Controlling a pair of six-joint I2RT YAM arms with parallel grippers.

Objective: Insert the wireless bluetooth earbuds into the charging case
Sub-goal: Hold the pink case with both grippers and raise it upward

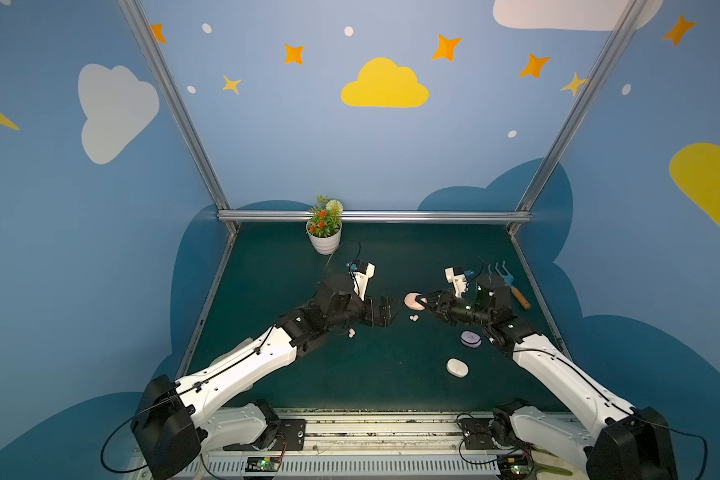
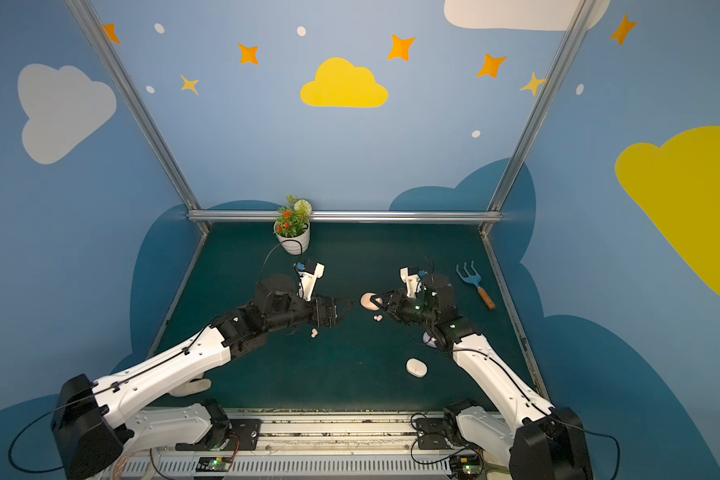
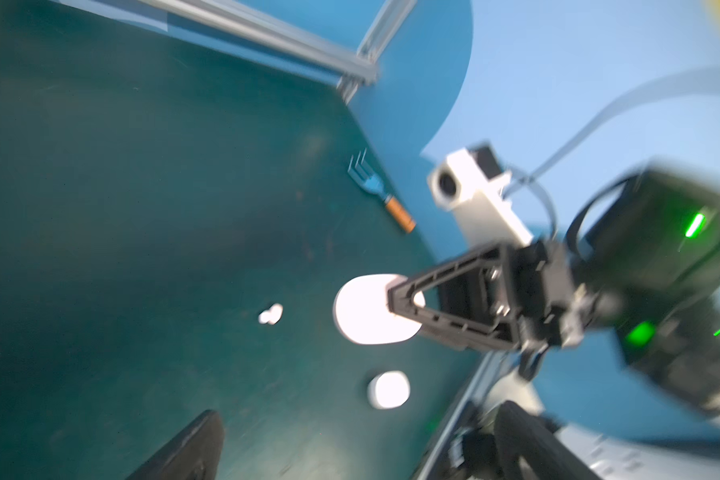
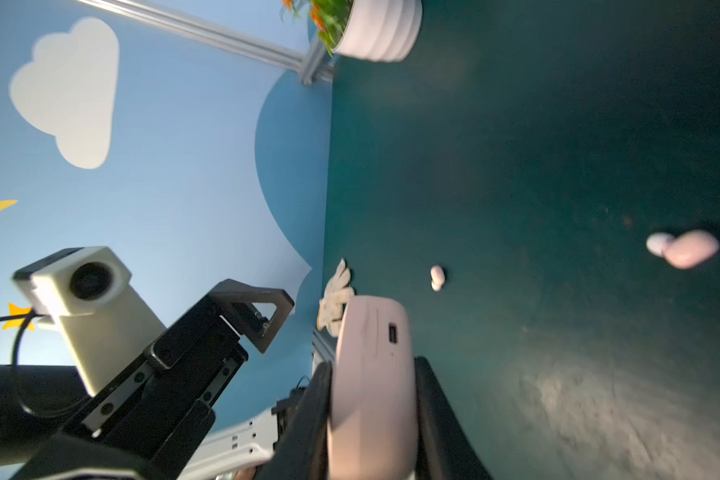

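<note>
The right end effector [image 1: 421, 302] is clamped on the pink case [image 1: 411, 300], which it holds on edge. The left end effector [image 2: 345, 311] faces it, jaws spread wide and empty. The pink earbuds [image 1: 413, 318] lie on the tabletop [image 1: 391, 257] just beside the case, between both arms. The free left one looks better placed to reach them, and the white earbuds [image 1: 351, 332], lilac case [image 1: 470, 338] and white case [image 1: 457, 368] lie clear of that path.

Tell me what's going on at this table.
The right gripper is shut on a pale pink case near the middle of the mat. The left gripper faces it, open and empty. One pair of earbuds lies loose just beside the case, and a second pair lies by the left arm. A lilac case and a white case sit untouched near the right arm.
</note>
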